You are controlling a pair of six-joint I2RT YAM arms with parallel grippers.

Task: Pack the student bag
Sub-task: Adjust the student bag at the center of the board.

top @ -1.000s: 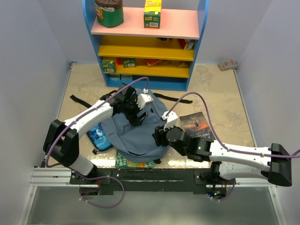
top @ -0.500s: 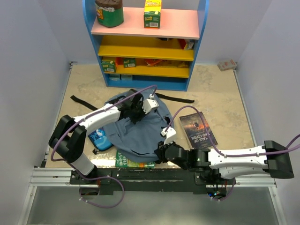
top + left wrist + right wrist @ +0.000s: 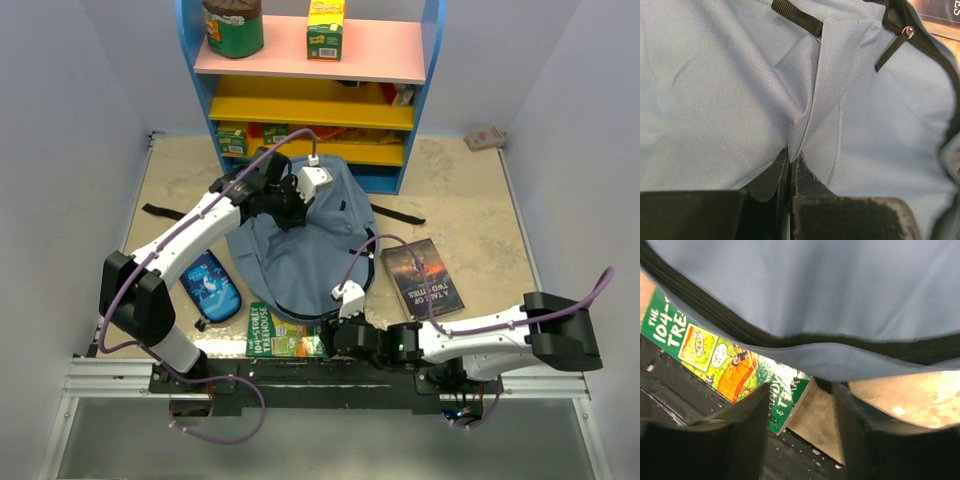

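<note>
The left arm (image 3: 185, 240) reaches forward and up from its base, elbow bent; the left gripper (image 3: 290, 200) points down, its fingers (image 3: 770, 182) pressed together on a fold of the bag (image 3: 300, 255); the fabric runs on from the fingertips towards a strap loop (image 3: 795, 15). The right arm (image 3: 480, 335) lies low along the near edge, reaching leftward; the right gripper (image 3: 345, 335) has its fingers (image 3: 740, 432) apart, gripping nothing; the bag's zipped rim lies just beyond the fingertips, over a green book (image 3: 700, 355) whose corner sits between them. The bag rests on the table (image 3: 480, 200) between the two grippers.
</note>
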